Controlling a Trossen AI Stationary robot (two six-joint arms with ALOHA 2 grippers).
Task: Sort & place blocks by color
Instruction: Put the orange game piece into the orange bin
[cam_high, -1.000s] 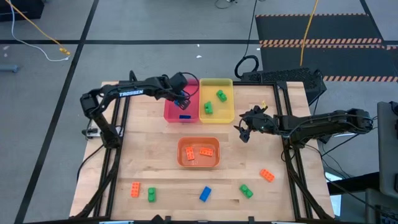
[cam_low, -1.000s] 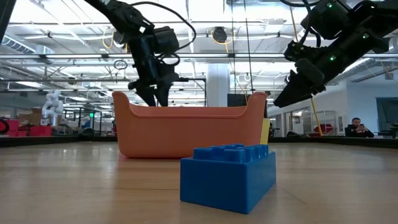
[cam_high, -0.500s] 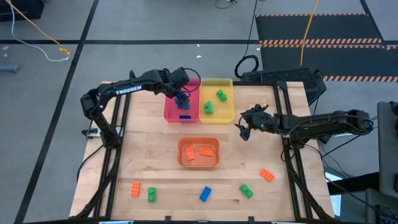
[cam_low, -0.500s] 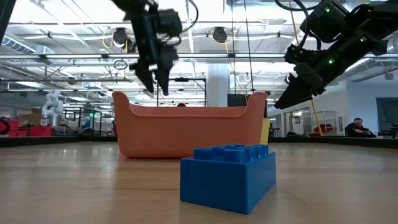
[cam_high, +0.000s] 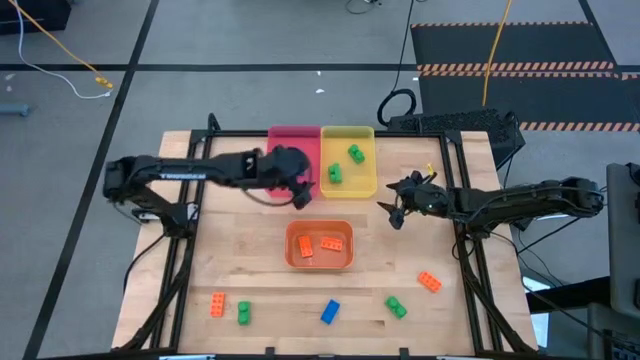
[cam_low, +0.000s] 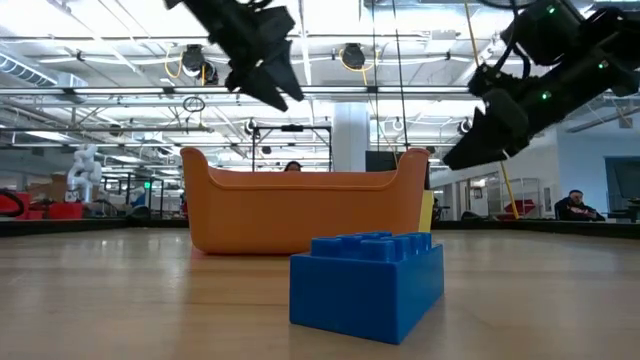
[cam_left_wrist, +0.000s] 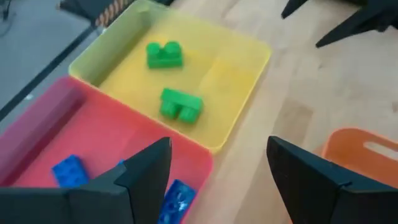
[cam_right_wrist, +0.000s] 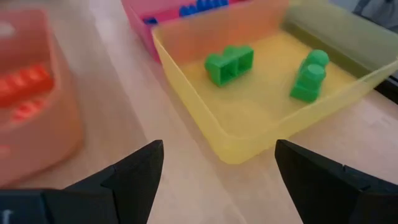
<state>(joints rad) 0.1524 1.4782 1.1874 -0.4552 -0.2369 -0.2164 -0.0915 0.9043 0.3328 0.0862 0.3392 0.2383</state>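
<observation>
A: We are listing largest first: the table (cam_high: 240, 250), then three trays. The pink tray (cam_high: 292, 135) and yellow tray (cam_high: 349, 170) are sitting side by side at upper centre of the high view; the orange tray (cam_high: 320, 262) is lying below them, mid-frame.

B: And the blocks (cam_high: 330, 312)? We are counting two green in the yellow tray, orange ones in the orange tray, blue ones in the pink tray per the left wrist view. Five are lying loose along the lower edge: orange and green at lower left, blue at lower centre, green and orange at lower right.

A: We are judging them light, rigid, hard plastic, likely a little slick; we are favouring a pinch across the flat side walls, not over the studs.

B: Arms?

A: The left gripper (cam_high: 297, 192) is hovering over the pink tray's lower edge, arm stretched rightward from the left side, jaws parted and empty. The right gripper (cam_high: 399, 212) is hanging just right of the yellow tray, arm reaching in from the right, jaws spread, carrying nothing.
</observation>
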